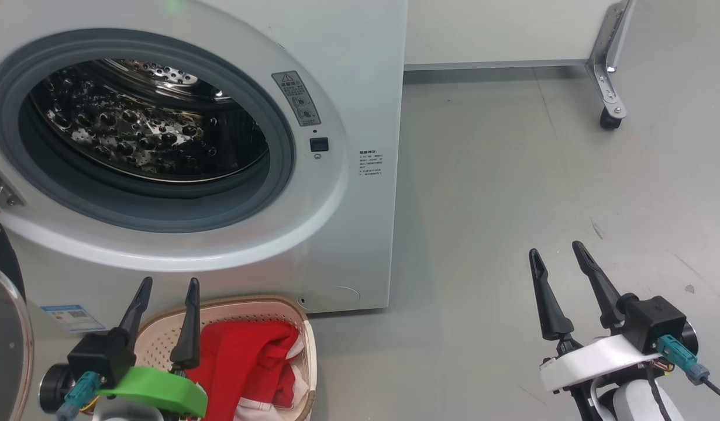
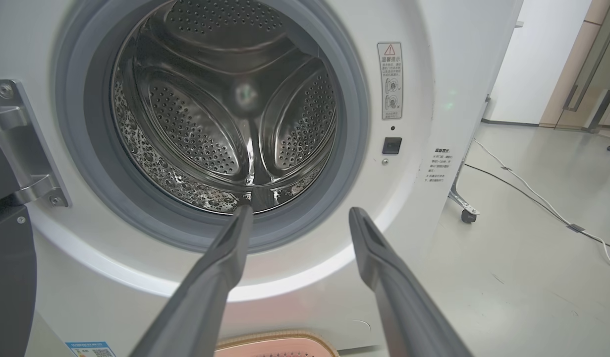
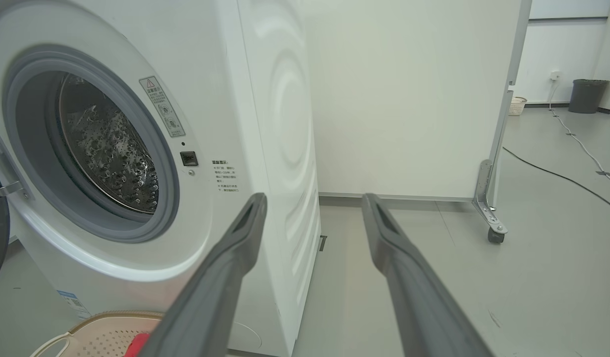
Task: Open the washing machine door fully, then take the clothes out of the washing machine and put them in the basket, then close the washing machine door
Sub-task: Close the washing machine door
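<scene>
**Head view.** Found drum (image 1: pixel 149 128) of washer (image 1: pixel 360 88) empty. Clothes (image 1: pixel 243 356) heaped in basket (image 1: pixel 309 345), on floor (image 1: pixel 482 204) just before washer. Located door (image 1: pixel 3 333) standing open at the lower-left edge. Noted left gripper (image 1: pixel 169 282) spread wide and empty above basket, just right of door. Right gripper (image 1: pixel 555 249) likewise wide and empty, well apart over bare floor on the other side.

**Left wrist view.** Looking straight into drum between wide-set fingers. Saw hinge (image 2: pixel 17 144) and dark door edge at left margin, basket rim at bottom.

**Right wrist view.** Aimed past washer's right front corner. Caught a dark sliver of door at far left, basket and a red scrap low down.

**Judgement.** Unloading taken as done, closing not yet done. Door lies left of left gripper and is hinged on washer's left side. Likely needs a reach round its outer face and a sweep rightward toward the opening. Left arm judged much the nearer.
</scene>
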Available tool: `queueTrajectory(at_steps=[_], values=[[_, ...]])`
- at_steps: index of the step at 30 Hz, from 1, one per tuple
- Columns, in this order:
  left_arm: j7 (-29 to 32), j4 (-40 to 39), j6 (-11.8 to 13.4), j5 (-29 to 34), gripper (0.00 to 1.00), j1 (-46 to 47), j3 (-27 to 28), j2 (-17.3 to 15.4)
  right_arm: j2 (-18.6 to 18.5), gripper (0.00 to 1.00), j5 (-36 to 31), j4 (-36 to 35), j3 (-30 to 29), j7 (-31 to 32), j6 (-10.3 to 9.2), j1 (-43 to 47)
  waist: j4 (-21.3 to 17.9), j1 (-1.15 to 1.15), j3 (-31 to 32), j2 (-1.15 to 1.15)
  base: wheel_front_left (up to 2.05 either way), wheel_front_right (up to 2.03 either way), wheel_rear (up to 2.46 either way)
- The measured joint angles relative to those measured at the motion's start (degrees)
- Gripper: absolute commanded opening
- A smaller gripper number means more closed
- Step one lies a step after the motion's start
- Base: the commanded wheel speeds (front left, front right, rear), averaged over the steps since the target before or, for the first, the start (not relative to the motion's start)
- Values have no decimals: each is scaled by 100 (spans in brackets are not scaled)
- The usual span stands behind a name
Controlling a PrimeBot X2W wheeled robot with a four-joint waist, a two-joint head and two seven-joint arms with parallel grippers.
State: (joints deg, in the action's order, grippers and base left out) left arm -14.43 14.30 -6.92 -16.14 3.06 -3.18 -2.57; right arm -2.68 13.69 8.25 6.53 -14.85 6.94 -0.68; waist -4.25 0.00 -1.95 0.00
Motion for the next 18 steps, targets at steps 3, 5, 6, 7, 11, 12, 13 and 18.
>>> queueTrajectory(at_steps=[3, 5, 6, 7, 11, 12, 13, 18], values=[[0, 1, -1, 0, 100, -15, -10, 0, 2, 100, 0, 0, -1, 0, 0, 0, 7, 0, 3, 0, 0, 0, 0], [0, 1, -1, 0, 100, -16, -18, 1, 3, 100, 0, 0, -1, 0, 0, 0, 10, 0, 5, 0, 0, 0, 0], [0, 1, -1, 0, 100, -16, -20, 1, 3, 100, 0, 0, -1, 0, 0, 0, 11, 0, 6, 0, 0, 0, 0], [0, 1, -1, 0, 100, -16, -23, 1, 4, 100, 0, 0, -1, 0, 0, 0, 13, 0, 7, 0, 0, 0, 0], [0, -1, -1, 0, 100, -17, -24, 1, 5, 100, -1, 0, -1, 0, 0, 0, 14, 0, 4, 0, 0, 0, 0], [0, -4, -1, 0, 100, -17, -24, 1, 5, 100, -1, -1, -1, 0, 0, 0, 15, 0, 0, 0, 0, 0, 0], [0, -11, -1, -3, 100, -17, -20, 2, 5, 100, -1, -8, -1, 0, 0, 0, 15, 0, -10, 0, 0, 0, 0], [0, -10, -1, -49, 100, -17, 10, 3, 7, 100, -1, -11, -1, 0, 0, 0, 14, 0, -34, 0, -12, 12, 0]])
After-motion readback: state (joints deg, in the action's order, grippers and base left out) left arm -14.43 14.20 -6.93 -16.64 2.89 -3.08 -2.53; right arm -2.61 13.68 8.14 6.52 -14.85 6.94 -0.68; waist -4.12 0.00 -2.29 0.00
